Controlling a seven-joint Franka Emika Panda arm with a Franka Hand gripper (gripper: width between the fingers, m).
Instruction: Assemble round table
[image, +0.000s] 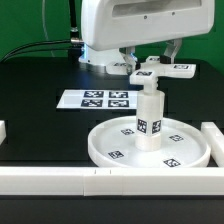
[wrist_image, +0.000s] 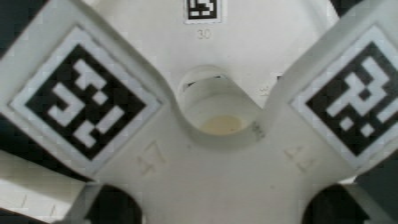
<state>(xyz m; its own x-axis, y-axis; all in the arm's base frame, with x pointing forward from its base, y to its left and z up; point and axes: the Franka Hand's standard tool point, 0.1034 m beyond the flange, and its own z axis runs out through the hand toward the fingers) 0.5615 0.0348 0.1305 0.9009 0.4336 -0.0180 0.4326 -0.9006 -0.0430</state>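
The large rimmed round disc (image: 100, 150) lies flat on the black counter (image: 40, 110), near the exterior view's lower right. Inside its rim the short thick post (image: 150, 122) stands upright at the middle, with loose-looking square tags (image: 172, 162) showing on the disc's floor around it. Directly over the post hangs the cross-shaped foot (image: 166, 70), level, clamped between the fingers (image: 176, 48). Whether it touches the post's top I cannot tell. The wrist view is filled by the foot's white arms, tagged, with a round socket at the centre. The arm reaches down from above, wrist pointing straight at the disc. Behind lies the marker board (image: 105, 98); white border bars (image: 60, 180) edge the counter.
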